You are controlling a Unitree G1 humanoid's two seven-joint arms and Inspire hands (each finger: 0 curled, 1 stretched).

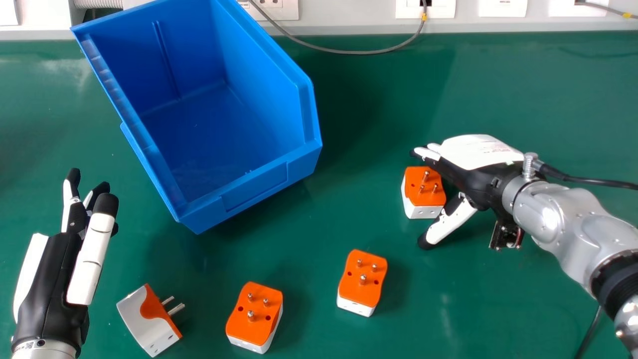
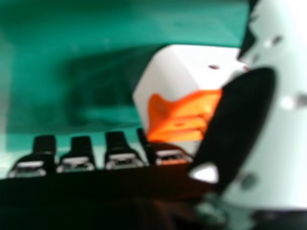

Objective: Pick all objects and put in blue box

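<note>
"Straddling the rightmost plug adapter [image 1: 425, 187], the right hand [image 1: 476, 152] has its thumb spread away from its fingers, right?"

"Yes, black rubbery-looking tips and hard white shells. The adapter sits in that gap on the smooth green table [image 1: 478, 309], metal pins up, orange face over a boxy white body. Whether the thumb touches it, I can't tell."

"And the other three?"

"The middle adapter [image 1: 363, 279] and the next one leftward [image 1: 255, 314] stand pins up too, their orange faces pinched in at the waist. The tipped adapter [image 1: 147, 321] lies with its round pins pointing sideways, a curved orange edge against pale plastic."

"The left hand [image 1: 55, 269]?"

"At the view's left, fingers loosely extended, near the tipped adapter."

"The blue box [image 1: 261, 94]?"

"Back left, glossy moulded plastic, thick-rimmed, slanting walls, sitting at an angle."
</note>
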